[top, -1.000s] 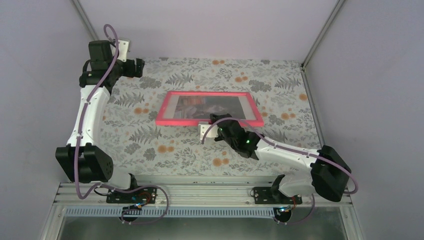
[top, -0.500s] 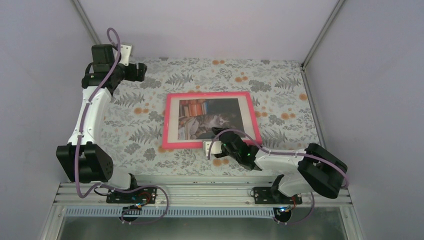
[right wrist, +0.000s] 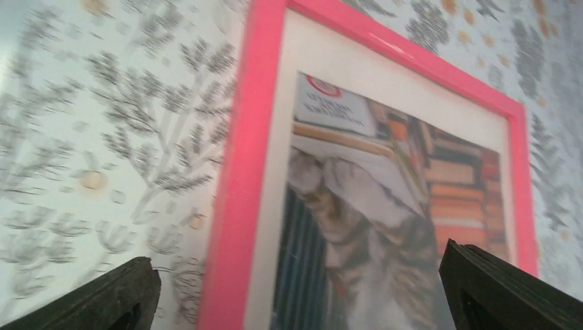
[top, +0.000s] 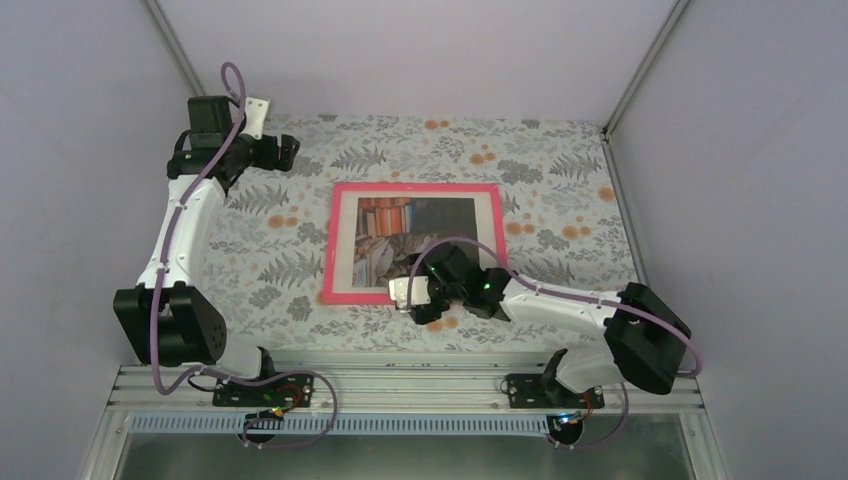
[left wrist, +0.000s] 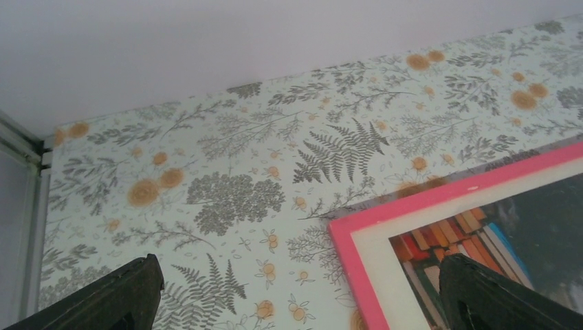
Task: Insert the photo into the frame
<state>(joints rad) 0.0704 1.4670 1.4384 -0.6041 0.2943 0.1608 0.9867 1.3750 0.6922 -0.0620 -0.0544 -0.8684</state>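
Note:
The pink frame (top: pixel 327 245) lies flat on the patterned table, and the photo (top: pixel 415 225) of a cat on books shows inside it. My right gripper (top: pixel 425 296) hovers over the frame's near edge, open, with nothing between its fingers. The right wrist view shows a pink frame rail (right wrist: pixel 240 172) and the photo (right wrist: pixel 385 206) below the spread fingers (right wrist: pixel 103 299). My left gripper (top: pixel 285 150) is open at the far left, apart from the frame. Its wrist view shows the frame's corner (left wrist: pixel 357 247) and part of the photo (left wrist: pixel 467 234).
A floral tablecloth (top: pixel 280 280) covers the table. Grey walls with metal corner posts (top: pixel 630 80) close in the left, back and right sides. The metal rail (top: pixel 400 385) carrying the arm bases runs along the near edge.
The frame was tilted up in my right gripper and now lies flat. The right gripper has opened, let go and shifted toward me over the near edge. The left gripper drifted slightly right.

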